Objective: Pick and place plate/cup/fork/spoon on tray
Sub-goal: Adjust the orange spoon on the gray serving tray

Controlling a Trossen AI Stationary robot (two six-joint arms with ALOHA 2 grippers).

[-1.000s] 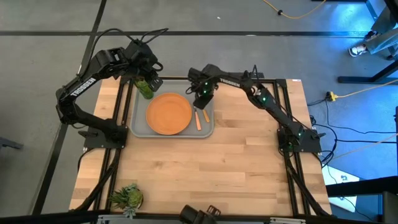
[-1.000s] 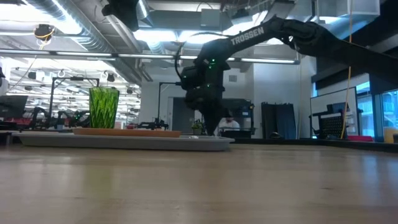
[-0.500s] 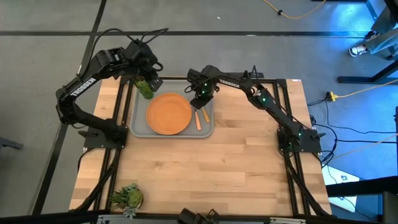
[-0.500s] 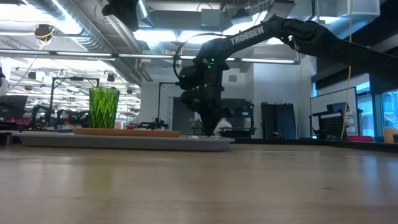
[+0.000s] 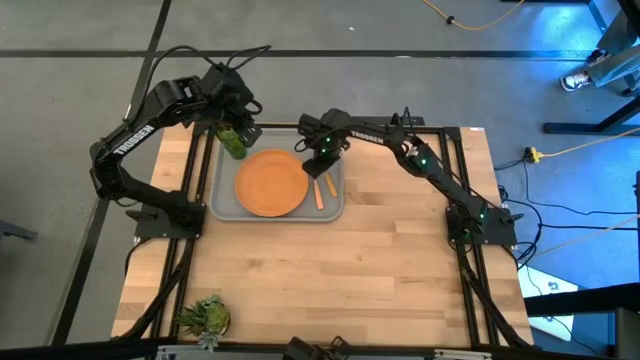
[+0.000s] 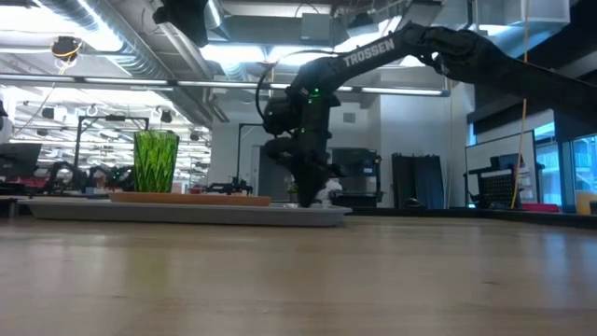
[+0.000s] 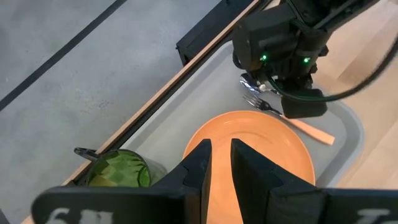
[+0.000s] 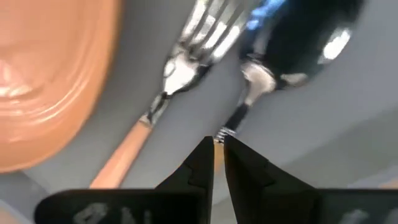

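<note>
A: Since a sec ago, high view: right gripper [image 5: 322,160] went from pinched to part-open and shifted toward tray's far edge, so spoon looks released.

B: Right wrist view: fingers [image 8: 200,163] a sliver apart, empty; silver-bowled, tan-handled spoon [image 8: 292,43] lies beside silver-tined fork [image 8: 186,56] on grey rimmed plastic tray [image 8: 348,118], long axes parallel, heads away from cam.

A: Left wrist view: left gripper [image 7: 221,163] narrowly open, empty, over round orange plate [image 7: 261,149].

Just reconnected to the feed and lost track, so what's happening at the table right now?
The right gripper sits low over the large grey rectangular plastic tray, right above the tan-handled spoon lying beside the tan-handled fork. The round orange plate and the ribbed dark-green cup are on the tray too. The left gripper waits by the cup.
</note>
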